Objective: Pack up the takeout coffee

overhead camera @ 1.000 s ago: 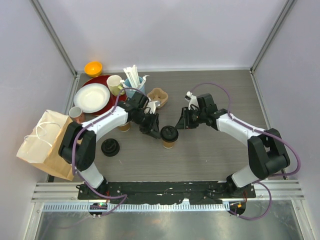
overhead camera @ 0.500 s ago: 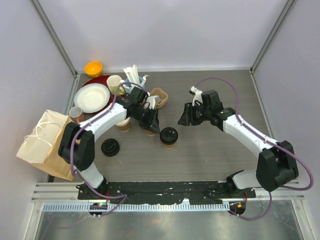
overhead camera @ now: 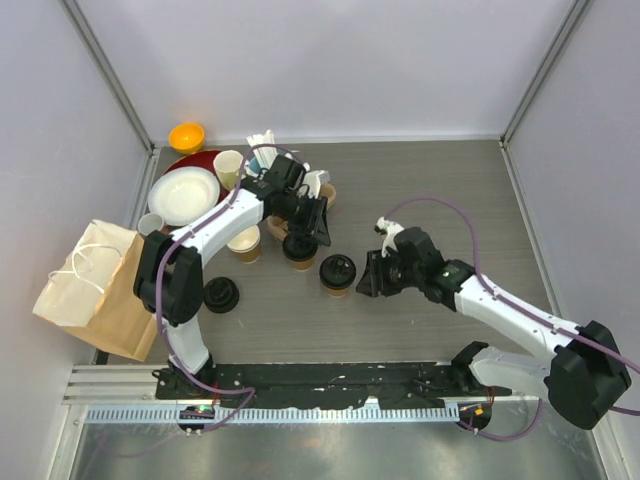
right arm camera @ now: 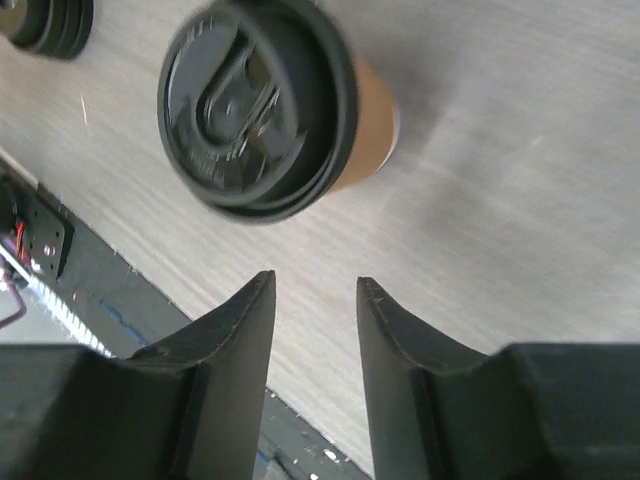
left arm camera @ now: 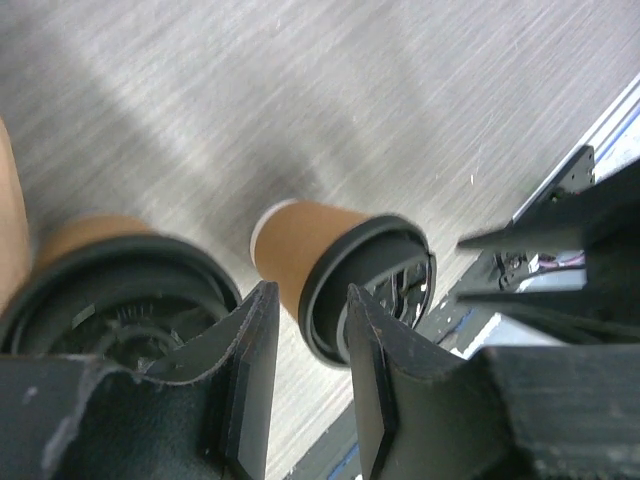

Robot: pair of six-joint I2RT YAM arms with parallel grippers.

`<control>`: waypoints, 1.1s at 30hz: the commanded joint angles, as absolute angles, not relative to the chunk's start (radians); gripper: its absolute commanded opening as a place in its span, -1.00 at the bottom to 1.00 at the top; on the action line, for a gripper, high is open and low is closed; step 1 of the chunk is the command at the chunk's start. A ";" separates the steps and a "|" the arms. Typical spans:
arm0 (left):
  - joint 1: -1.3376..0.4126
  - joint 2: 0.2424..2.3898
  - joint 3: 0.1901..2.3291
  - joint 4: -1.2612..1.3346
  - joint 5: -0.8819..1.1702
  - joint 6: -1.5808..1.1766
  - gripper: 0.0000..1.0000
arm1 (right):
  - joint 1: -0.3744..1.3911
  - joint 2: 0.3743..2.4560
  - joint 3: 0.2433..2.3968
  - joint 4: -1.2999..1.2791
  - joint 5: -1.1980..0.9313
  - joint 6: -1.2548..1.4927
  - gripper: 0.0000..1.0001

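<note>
With both claws parted and empty, the left gripper (left arm camera: 307,300) beside 1 black-lidded brown kraft paper cup (overhead camera: 298,250) mid-table and the right gripper (right arm camera: 315,285) near a 2nd such cup (overhead camera: 338,272), grasping 1 for the tan paper bag (overhead camera: 88,290) likely comes next.

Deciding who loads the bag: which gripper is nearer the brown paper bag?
Left. The left gripper hangs well to the right of the paper bag. The right gripper is even farther right, on the far side of a lidded cup.
</note>
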State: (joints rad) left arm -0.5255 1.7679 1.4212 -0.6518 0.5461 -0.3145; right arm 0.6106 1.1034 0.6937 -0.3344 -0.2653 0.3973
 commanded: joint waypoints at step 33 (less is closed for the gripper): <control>-0.601 1.865 1.517 -0.614 0.457 -0.305 -0.51 | 0.704 1.227 0.609 0.051 -0.041 0.508 -0.96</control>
